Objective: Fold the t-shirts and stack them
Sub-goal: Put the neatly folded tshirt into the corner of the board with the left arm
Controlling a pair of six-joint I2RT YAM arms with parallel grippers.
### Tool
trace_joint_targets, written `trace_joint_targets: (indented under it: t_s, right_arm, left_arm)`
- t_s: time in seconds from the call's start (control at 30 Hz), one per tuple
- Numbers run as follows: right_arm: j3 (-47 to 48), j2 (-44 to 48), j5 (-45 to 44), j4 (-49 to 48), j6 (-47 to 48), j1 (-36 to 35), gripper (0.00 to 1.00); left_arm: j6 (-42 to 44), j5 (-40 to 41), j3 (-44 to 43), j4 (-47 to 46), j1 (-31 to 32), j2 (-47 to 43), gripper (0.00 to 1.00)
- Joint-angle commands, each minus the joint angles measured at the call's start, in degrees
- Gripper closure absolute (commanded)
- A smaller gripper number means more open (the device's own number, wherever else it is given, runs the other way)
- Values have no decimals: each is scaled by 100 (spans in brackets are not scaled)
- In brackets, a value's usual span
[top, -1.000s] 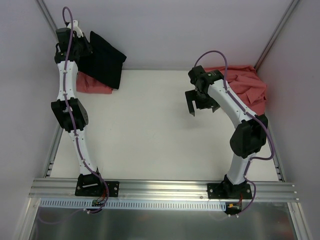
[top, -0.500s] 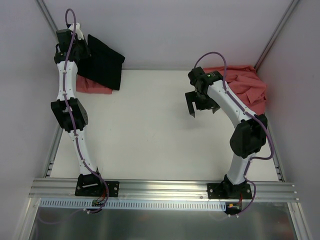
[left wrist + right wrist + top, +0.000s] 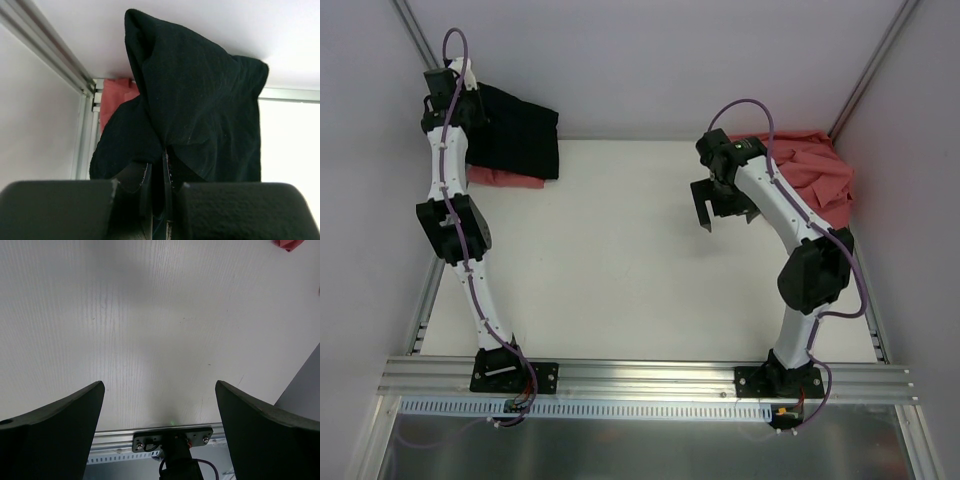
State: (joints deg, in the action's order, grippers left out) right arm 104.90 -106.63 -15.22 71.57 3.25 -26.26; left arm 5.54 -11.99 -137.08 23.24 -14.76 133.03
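White table point(image 3: 620, 250); left hand point(image 3: 163, 165) pinching black t-shirt point(image 3: 200, 100) aloft; right hand point(image 3: 159, 390) spread.

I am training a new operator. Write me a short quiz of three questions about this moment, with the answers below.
1. True or false: the jaws of the right arm hold a salmon-red t-shirt.
2. What do the jaws of the left arm grip? A) the black t-shirt B) a salmon-red t-shirt C) nothing
3. Fill in: the salmon-red t-shirt heap lies at the far ___ corner of the table.
Key: 1 false, they stand open above the bare table; 2 A; 3 right.
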Motion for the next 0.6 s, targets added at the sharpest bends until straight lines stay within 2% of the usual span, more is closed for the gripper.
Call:
trace_joint_targets:
  t_s: [0.0,0.47,0.5,0.53,0.57]
  right_arm:
    - [346,-95,-130,349,45,-28,0]
    - [856,-384,-270,902,18,-63,1]
    - [891,-402,-262,981,18,-55,0]
    - [926,-437,-271,1016,9,-72,0]
    - [970,-464,-271,1052,-8,-98,1]
  left_arm:
    - [193,241,-21,-426,-88,29,100]
    - [219,223,-30,-742,-228,513,100]
    - [237,249,-30,-795,-237,548,96]
    - [237,328,-21,-830,-237,566,72]
    - [246,520,49,-883,-246,566,17]
